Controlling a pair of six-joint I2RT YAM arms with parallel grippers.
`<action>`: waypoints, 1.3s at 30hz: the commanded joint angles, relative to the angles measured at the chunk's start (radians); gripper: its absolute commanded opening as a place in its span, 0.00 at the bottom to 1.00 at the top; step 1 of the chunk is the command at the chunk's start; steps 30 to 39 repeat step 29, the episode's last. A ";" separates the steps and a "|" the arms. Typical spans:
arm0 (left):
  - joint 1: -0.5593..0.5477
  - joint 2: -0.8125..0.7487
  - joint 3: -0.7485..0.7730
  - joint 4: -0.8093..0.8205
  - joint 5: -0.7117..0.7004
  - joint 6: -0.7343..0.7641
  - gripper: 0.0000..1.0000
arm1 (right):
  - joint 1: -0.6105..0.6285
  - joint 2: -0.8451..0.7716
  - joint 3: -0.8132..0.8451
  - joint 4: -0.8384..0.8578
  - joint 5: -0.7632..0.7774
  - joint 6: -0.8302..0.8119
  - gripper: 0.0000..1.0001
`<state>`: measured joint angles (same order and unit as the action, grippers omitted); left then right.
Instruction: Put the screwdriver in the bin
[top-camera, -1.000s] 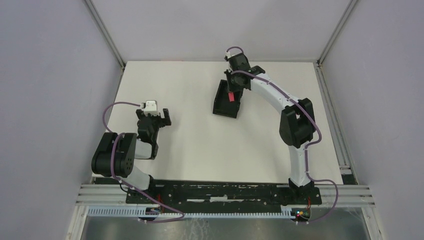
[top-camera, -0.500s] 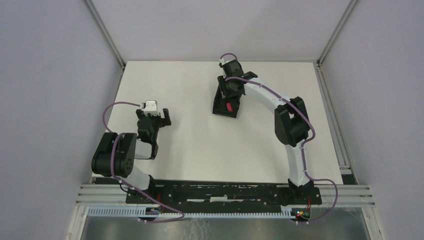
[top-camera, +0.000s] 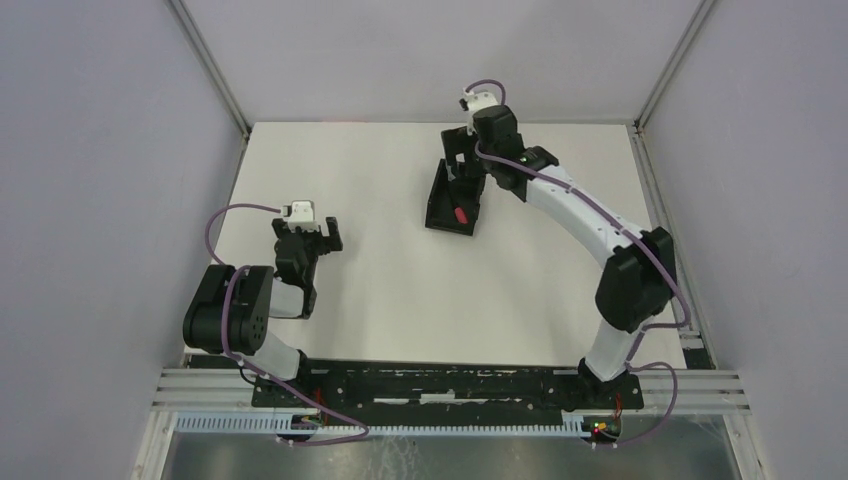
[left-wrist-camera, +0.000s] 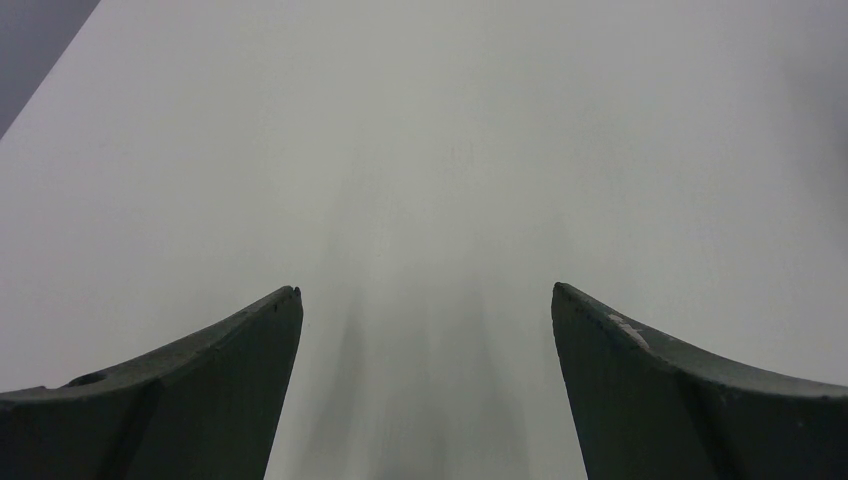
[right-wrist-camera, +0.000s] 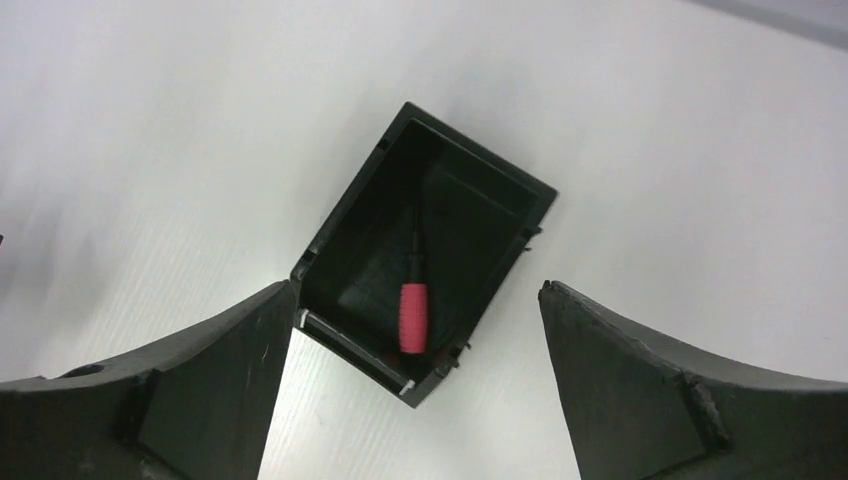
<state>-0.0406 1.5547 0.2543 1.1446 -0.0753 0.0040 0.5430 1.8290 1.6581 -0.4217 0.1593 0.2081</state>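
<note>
Found a white worktop (top-camera: 380, 290) carrying everything. Saw the right arm (top-camera: 580, 205) stretched in a long arc from its base at the near right out to the far middle. Saw the left arm (top-camera: 240, 310) folded low at the near left.

Spotted the bin (top-camera: 437, 195) standing on the worktop at the far middle. Noted its open top up and its long side running roughly near to far, with a slight tilt.

Caught the right hand (right-wrist-camera: 417, 290) raised over the bin's far end and apart from it. Found it gaping wide with nothing in its grasp. Noted the left hand (left-wrist-camera: 425, 288) well apart from the bin, low over bare worktop at the left. Found it spread just as wide and gripping nothing.

Made out the screwdriver (right-wrist-camera: 413, 315) lying flat on the bin's floor, wholly inside the walls. Saw its red handle toward the bin's near end. Saw its thin black shaft pointing toward the far end, roughly along the bin's long side. Showed up in the right wrist view below the open hand, touching no part of it.
</note>
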 joint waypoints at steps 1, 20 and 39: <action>0.006 -0.018 -0.001 0.017 0.004 -0.019 1.00 | -0.020 -0.190 -0.176 0.184 0.108 -0.084 0.98; 0.005 -0.018 -0.001 0.017 0.005 -0.019 1.00 | -0.272 -0.825 -1.320 0.859 0.291 -0.185 0.98; 0.006 -0.017 -0.001 0.017 0.003 -0.019 1.00 | -0.277 -0.847 -1.397 0.897 0.307 -0.169 0.98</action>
